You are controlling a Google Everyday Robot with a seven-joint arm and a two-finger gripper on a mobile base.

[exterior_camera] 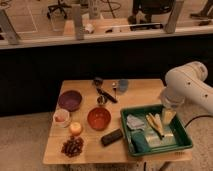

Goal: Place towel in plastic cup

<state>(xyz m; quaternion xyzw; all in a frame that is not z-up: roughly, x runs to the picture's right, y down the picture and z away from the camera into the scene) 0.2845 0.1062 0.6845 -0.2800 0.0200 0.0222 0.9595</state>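
The towel [135, 121], a crumpled pale grey-blue cloth, lies in the left part of the green tray [182, 147] on the right of the table. The plastic cup [122, 85], small and dull blue-grey, stands upright near the table's far edge, well apart from the tray. My white arm comes in from the right. Its gripper [168, 118] hangs over the tray's far right corner, right of the towel and not touching it. It is open with nothing in it.
The tray also holds a yellow object [155, 124] and a teal one [140, 142]. On the table stand a purple bowl [69, 100], an orange bowl [99, 118], a white cup [61, 118], a tiny metal cup [101, 100], a fruit [75, 128], grapes [73, 146] and a black block [111, 137].
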